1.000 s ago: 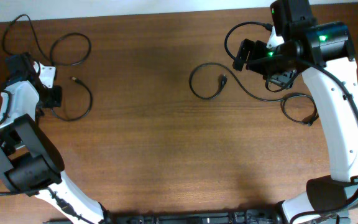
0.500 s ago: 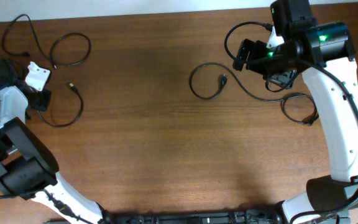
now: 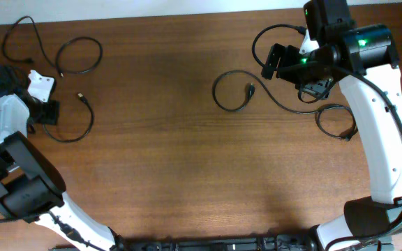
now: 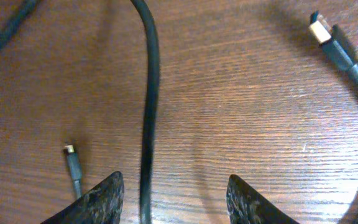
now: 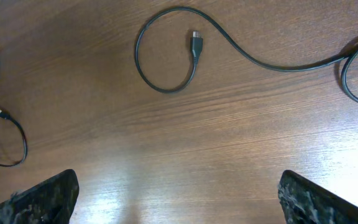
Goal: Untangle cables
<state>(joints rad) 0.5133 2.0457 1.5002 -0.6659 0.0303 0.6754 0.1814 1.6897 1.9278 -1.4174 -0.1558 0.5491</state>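
Observation:
Thin black cables lie apart on the wooden table. One cable (image 3: 82,129) curls in an open loop at the left, and its cord (image 4: 148,93) runs along the table between my left gripper's (image 4: 173,202) parted fingers, close to the left one and untouched. A small plug (image 4: 72,163) lies beside that finger. My left gripper (image 3: 46,117) is open. Another cable (image 3: 79,56) loops at the far left corner. A third cable (image 3: 229,90), also in the right wrist view (image 5: 166,59), coils near my right gripper (image 3: 271,64). That gripper (image 5: 182,205) is wide open over bare wood.
The third cable trails right into a second loop (image 3: 333,122) under my right arm. A gold-tipped plug (image 4: 328,34) lies at the upper right of the left wrist view. The table's far edge (image 3: 152,15) runs just behind the left-hand cables.
My left gripper has opened and let go of the cable, and the arm has shifted slightly left. The left loop moved slightly left. My right arm is still.

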